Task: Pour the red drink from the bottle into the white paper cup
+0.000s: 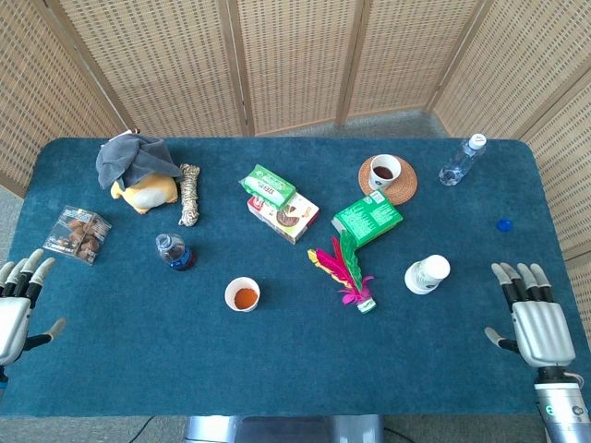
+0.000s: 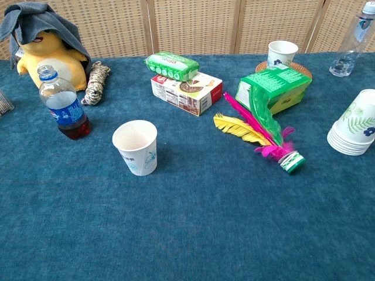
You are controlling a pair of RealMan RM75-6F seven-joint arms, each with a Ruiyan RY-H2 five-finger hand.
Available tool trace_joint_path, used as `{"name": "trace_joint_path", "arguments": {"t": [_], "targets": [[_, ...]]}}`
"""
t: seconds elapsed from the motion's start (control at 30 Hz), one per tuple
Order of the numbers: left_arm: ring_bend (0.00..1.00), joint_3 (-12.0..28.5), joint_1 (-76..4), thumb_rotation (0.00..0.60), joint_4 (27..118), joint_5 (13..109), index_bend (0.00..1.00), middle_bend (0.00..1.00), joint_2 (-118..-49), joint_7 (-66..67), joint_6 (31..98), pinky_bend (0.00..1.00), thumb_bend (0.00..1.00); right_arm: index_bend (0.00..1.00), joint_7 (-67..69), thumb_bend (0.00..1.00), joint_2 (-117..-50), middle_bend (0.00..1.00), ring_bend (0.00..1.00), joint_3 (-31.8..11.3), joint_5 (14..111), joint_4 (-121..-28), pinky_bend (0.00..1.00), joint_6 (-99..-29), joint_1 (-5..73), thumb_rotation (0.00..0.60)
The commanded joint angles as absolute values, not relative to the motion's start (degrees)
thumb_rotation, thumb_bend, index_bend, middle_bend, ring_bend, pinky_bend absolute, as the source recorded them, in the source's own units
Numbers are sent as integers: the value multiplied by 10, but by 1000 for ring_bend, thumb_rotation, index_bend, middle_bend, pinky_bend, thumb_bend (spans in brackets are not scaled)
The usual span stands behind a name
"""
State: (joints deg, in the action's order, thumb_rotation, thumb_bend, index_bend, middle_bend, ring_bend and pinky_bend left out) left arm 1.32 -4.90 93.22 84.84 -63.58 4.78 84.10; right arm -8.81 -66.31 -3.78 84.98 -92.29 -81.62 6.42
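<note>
The bottle [image 1: 173,251] is standing upright on the table [image 1: 295,369], left of the cup [image 1: 242,294], which is holding red drink. The left hand [image 1: 17,300] and right hand [image 1: 536,318] are hovering over the near corners, fingers spread wide, holding nothing, far from both.

**What the two cameras leave out**

From the head view, the left hand [image 1: 17,309] is sliced by the picture's edge. The chest view shows neither hand. There, the stack of paper cups [image 2: 355,124] runs off the right side, and the clear water bottle [image 2: 353,42] loses its top at the corner. The grey cloth [image 2: 36,20] hides the yellow plush toy's [image 2: 50,61] head.
</note>
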Motion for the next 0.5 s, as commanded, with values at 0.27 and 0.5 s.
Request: {"name": "trace_joint_path", "arguments": {"t": [0.27,0.5], "targets": [[0,14,-49,600,928,848,0,0,-634,30,839,0,273,0,-88,0,-663,0,0,-34,858,-930,0,-818,66,600],[0,11,-68,600,906,866,0,0,-631,-72,808,0,273,0,-87,0,-661,0,0,-33,852,-933,0,-814,66,600]]}}
